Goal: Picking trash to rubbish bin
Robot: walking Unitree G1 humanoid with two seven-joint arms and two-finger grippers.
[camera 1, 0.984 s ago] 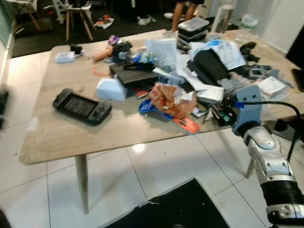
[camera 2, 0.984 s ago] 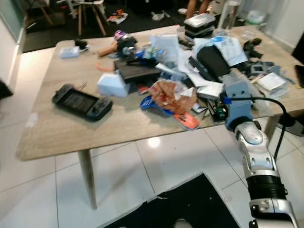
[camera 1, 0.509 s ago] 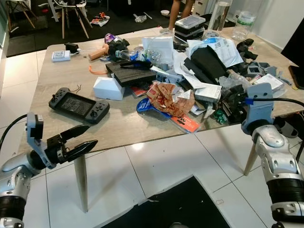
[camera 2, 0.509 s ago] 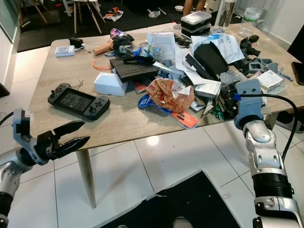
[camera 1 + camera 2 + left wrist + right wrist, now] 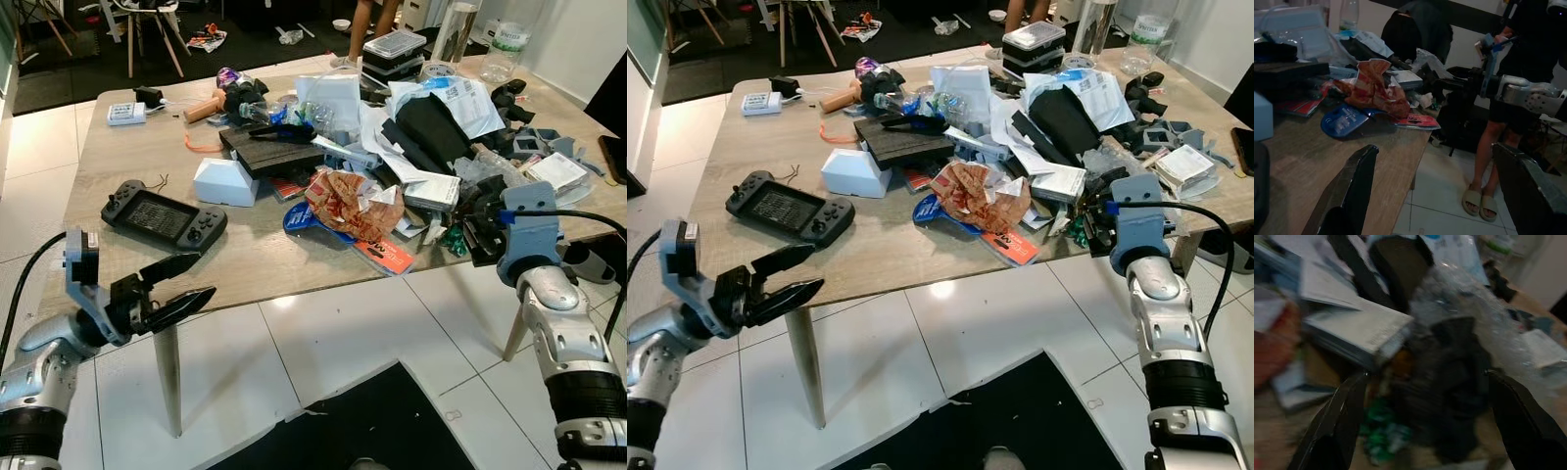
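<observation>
Trash lies mixed into the clutter on the wooden table (image 5: 127,264). A crumpled brown and red wrapper (image 5: 351,203) sits near the front edge, on a blue packet (image 5: 297,219), with a red packet (image 5: 384,257) beside it. Further right lies a small green crumpled piece (image 5: 456,242). My right gripper (image 5: 477,233) is open at the table's front right edge, pointing at the green piece and some dark clutter (image 5: 1449,377). My left gripper (image 5: 201,277) is open and holds nothing. It hovers in front of the table's front left corner, aimed along the tabletop at the wrapper (image 5: 1371,90).
A black game console (image 5: 165,213), a white box (image 5: 225,181), a black tray (image 5: 269,149), papers, stacked food containers (image 5: 394,54) and bottles crowd the table. A person's legs (image 5: 372,20) stand behind it; another person (image 5: 1498,122) stands at its right end. A black mat (image 5: 362,421) covers the floor in front.
My left arm has come into view and its open gripper has moved closer to the table edge. The right gripper has stayed at the table's right front edge.
</observation>
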